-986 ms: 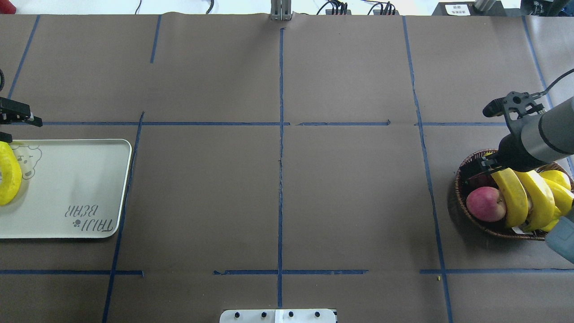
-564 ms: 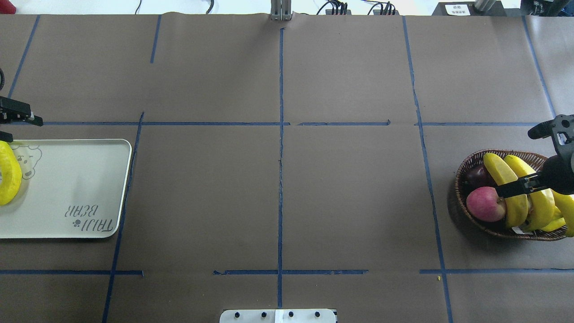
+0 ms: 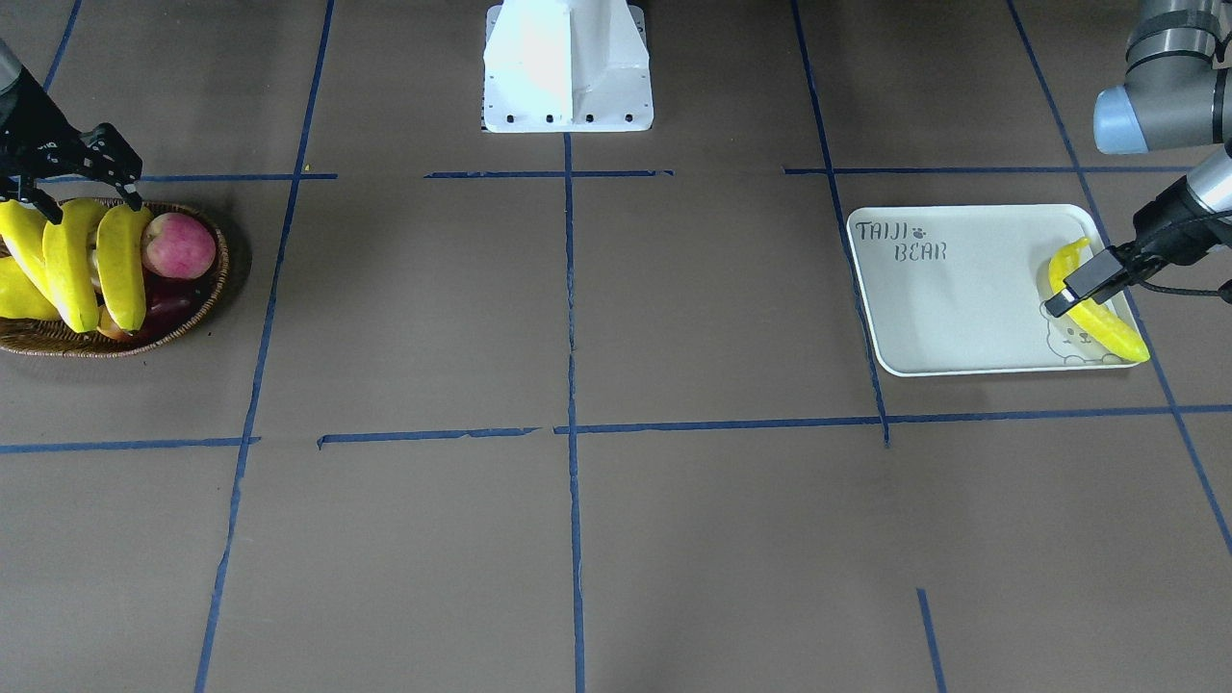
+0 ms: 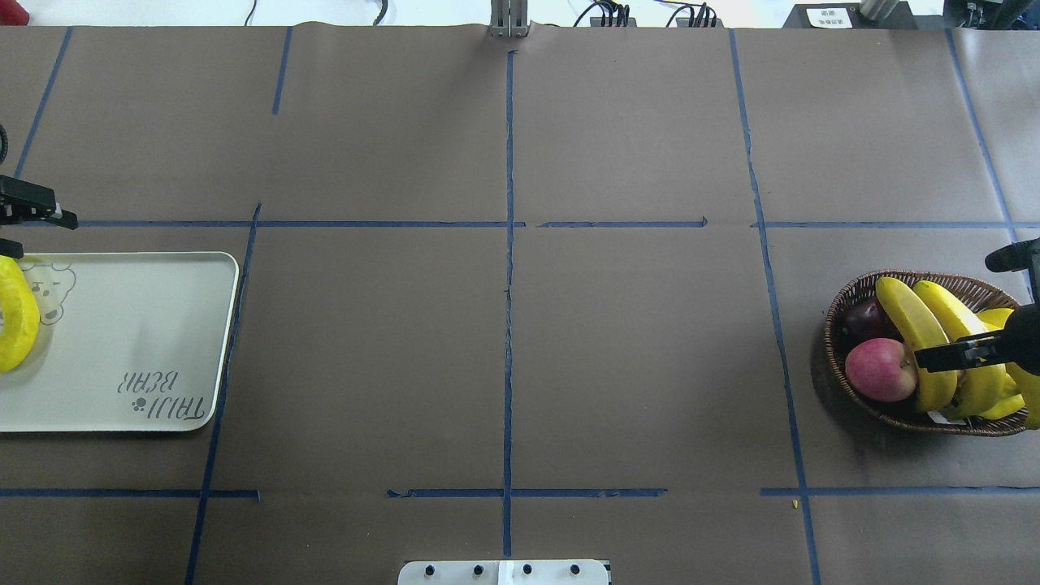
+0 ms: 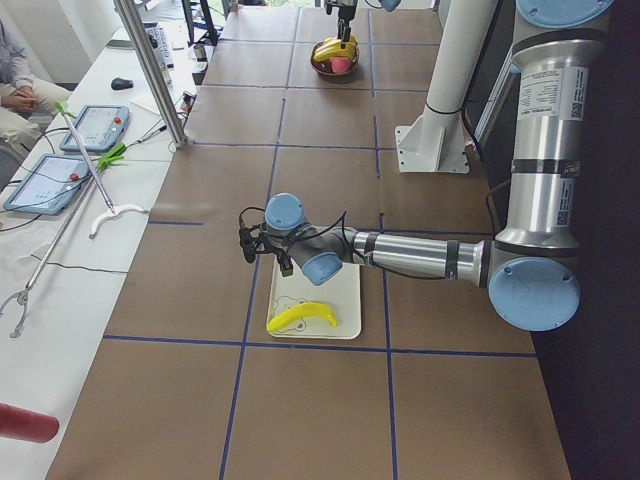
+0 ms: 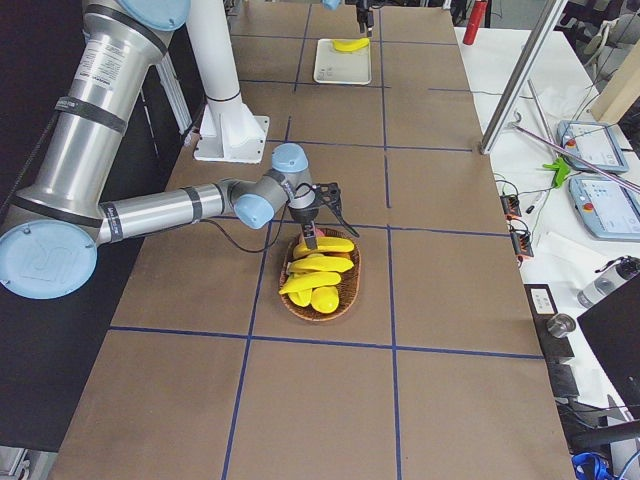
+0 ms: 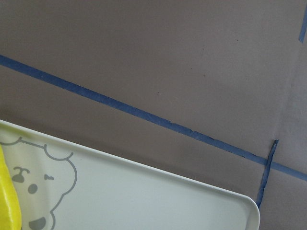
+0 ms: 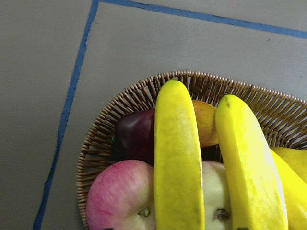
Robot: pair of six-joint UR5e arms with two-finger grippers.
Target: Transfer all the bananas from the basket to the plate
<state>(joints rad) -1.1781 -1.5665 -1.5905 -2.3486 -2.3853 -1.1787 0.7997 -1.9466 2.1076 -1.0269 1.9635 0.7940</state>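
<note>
**Overhead view, right edge of the frame: change over the last second.** The right arm [image 4: 1025, 329] has drawn back toward the right border. A second ago its grey forearm crossed the frame's right side above the basket [image 4: 845, 390]; now only a dark stub shows at the edge. The black bracket [image 4: 1011, 257] on its wrist has dropped from the upper right to just above the basket's right rim. The right gripper [image 4: 967, 354], first over the basket's upper-left part, has moved down and right. It now lies across the lower half of the bananas [image 4: 926, 325]. The bananas' upper tips, covered a second ago, are now exposed.
</note>
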